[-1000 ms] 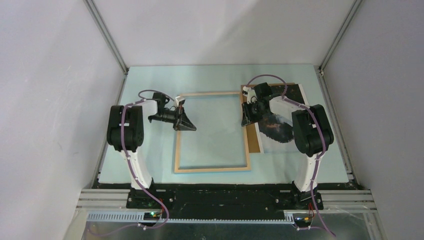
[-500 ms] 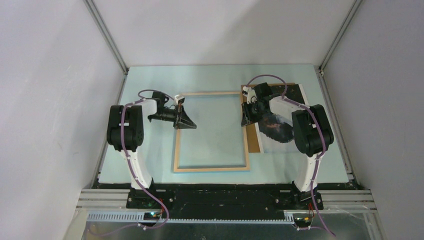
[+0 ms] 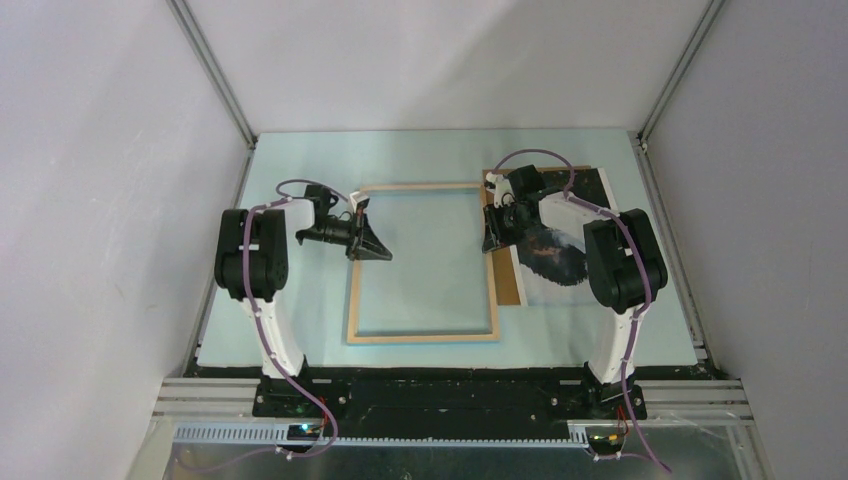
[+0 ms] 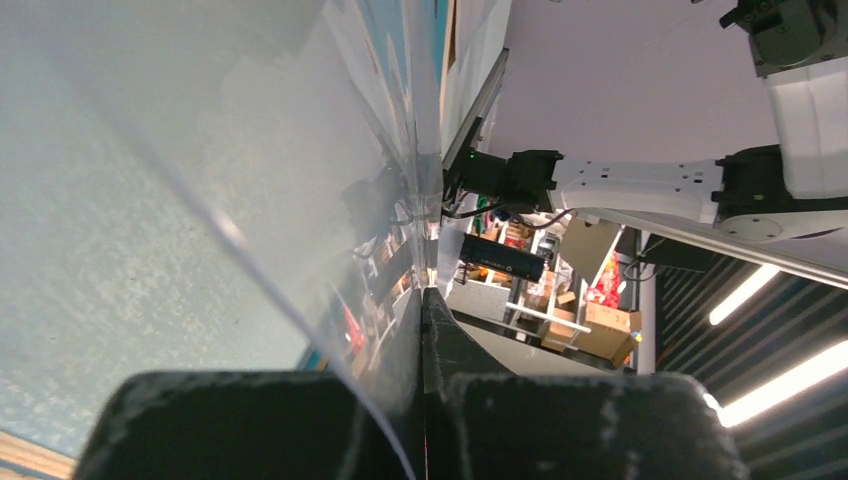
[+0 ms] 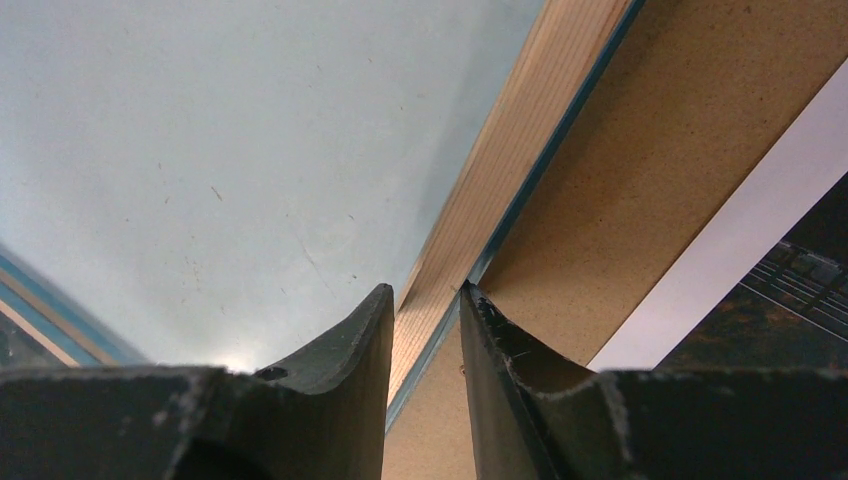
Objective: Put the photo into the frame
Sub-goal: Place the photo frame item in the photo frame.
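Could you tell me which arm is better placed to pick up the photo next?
Probably the right: the photo lies on the brown board right of the frame, beside the right hand, though that hand must first release the frame's rail. The left hand is across the frame, pinching a clear sheet.

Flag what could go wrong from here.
1. The left fingers pinch a clear pane that looks bowed; more pull might crack it or let it slip.
2. The right fingers straddle the frame rail right beside the backing board and photo; a slip might shove the frame onto them.
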